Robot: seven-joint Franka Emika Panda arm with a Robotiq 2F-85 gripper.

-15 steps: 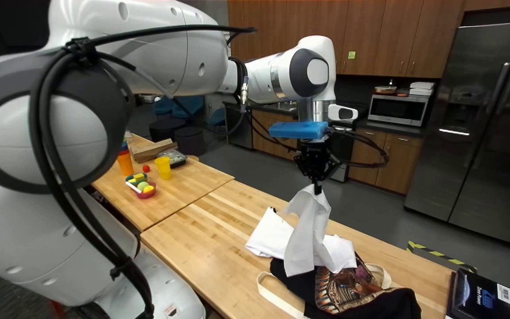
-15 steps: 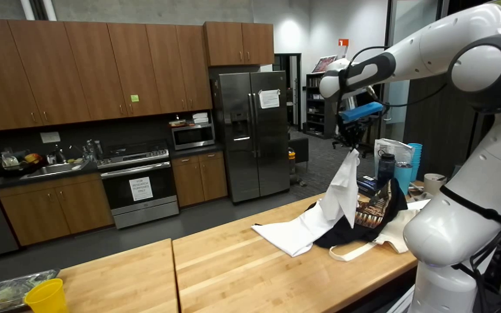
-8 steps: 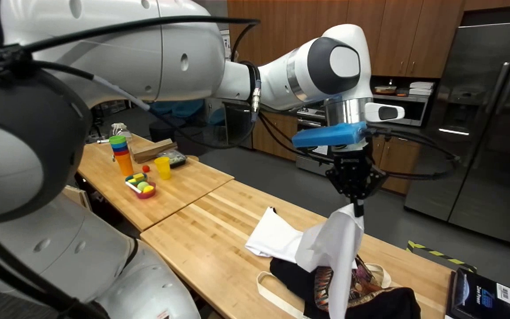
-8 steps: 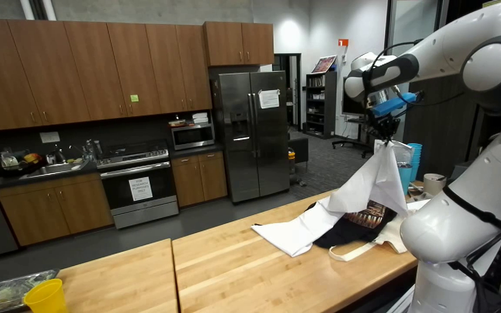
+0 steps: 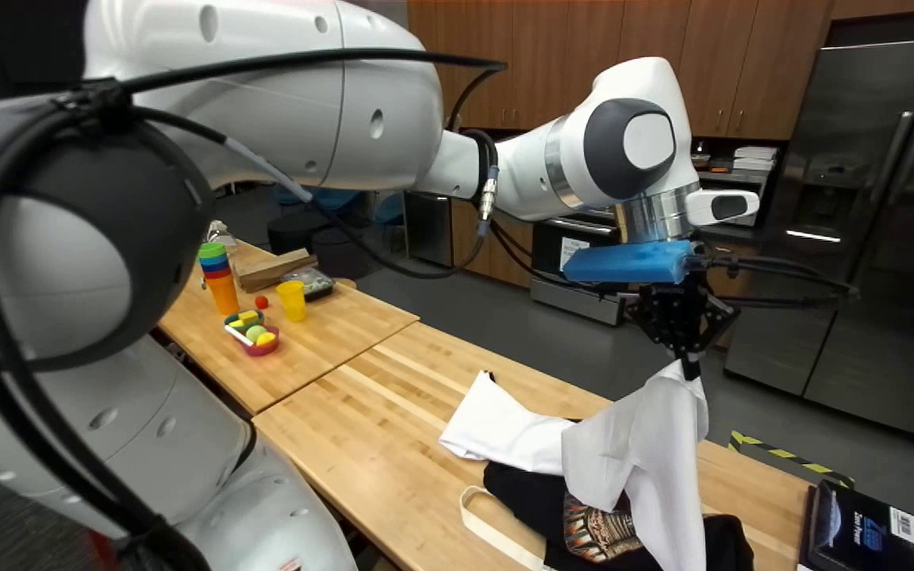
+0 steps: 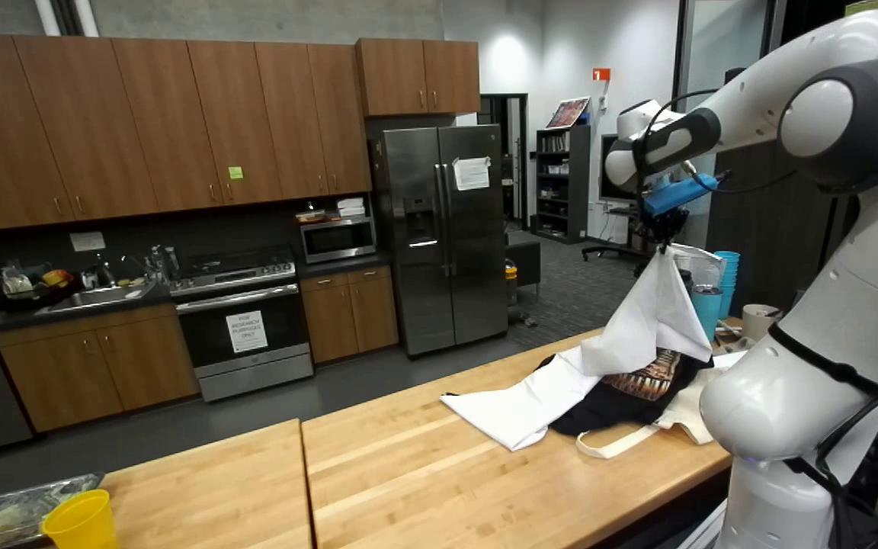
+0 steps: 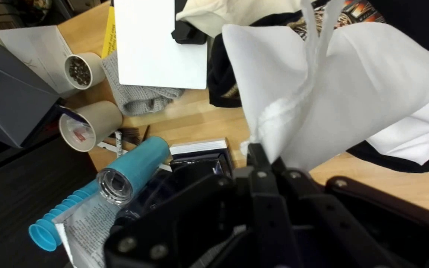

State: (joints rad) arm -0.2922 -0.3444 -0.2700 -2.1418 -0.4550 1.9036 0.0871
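Fingers (image 7: 258,156): closed together, pinching a gathered edge of the white cloth (image 5: 655,436); all hours are read around them, 12 at each view's top.
White cloth: hangs from the fingers towards 6 in both exterior views; a white stretch, seemingly joined to it, lies at 7 to 8 on the worktop (image 6: 439,488).
Black fabric (image 6: 599,412): lies under the hanging cloth, around 6 to 7 in an exterior view, with a patterned panel (image 6: 645,377) and a cream strap (image 6: 626,444).
White board (image 7: 158,63): flat, between 10 and 11 in the wrist view, partly over a grey knit (image 7: 136,98).
Teal tumbler (image 7: 142,160): at 9 in the wrist view, clear lid; contents cannot be made out.
Blue cups (image 7: 65,206): nested in one stack, between 8 and 9, near the tumbler.
Pale cup at 10 (image 7: 94,67): holds small dark pieces.
Pale cup at 9 (image 7: 106,119): holds a packet with a red mark.
Red bowl (image 5: 263,347): at 9 in an exterior view, on the neighbouring worktop (image 5: 346,333), holding yellow and green pieces.
Teal bowl (image 5: 260,320): just beside it, holding yellow pieces.
Yellow cup (image 5: 292,301): upright at 9, near the bowls.
Lidded tray (image 5: 310,284): just past 9, greenish contents under a clear cover.
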